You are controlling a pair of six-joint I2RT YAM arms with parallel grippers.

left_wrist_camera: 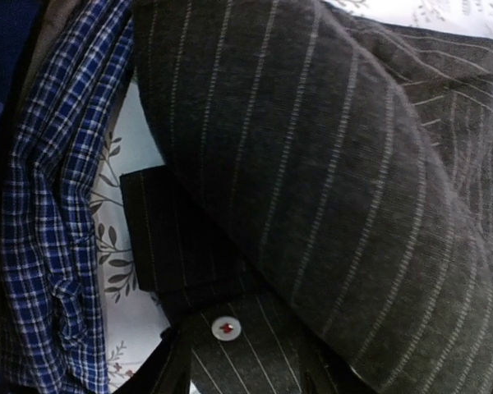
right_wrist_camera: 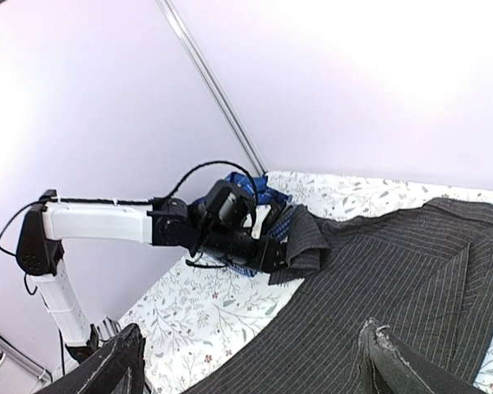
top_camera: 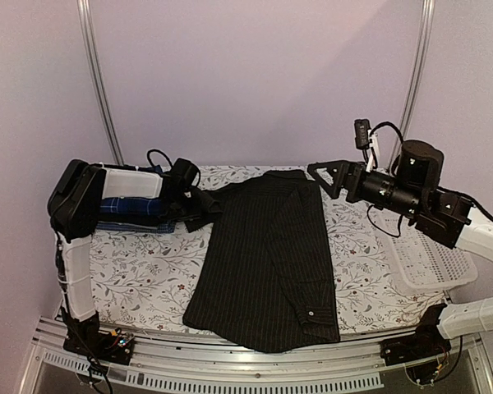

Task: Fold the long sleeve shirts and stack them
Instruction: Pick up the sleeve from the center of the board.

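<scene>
A black pinstriped long sleeve shirt [top_camera: 267,263] lies spread lengthwise over the middle of the table, partly folded. My left gripper [top_camera: 199,205] is at its upper left and is part open around the sleeve. In the left wrist view the cuff with its white button [left_wrist_camera: 225,328] sits between my fingers [left_wrist_camera: 160,373], under a bulging fold of sleeve [left_wrist_camera: 312,164]. A folded blue plaid shirt [top_camera: 135,212] lies at the back left under my left arm. My right gripper [top_camera: 324,176] hovers open at the black shirt's upper right corner, nothing between its fingertips [right_wrist_camera: 394,361].
The table is covered by a white floral cloth [top_camera: 140,271]. A white mesh basket [top_camera: 431,263] stands at the right edge under my right arm. Two metal poles [top_camera: 99,82] rise at the back. The plaid shirt [left_wrist_camera: 57,205] lies right beside the sleeve.
</scene>
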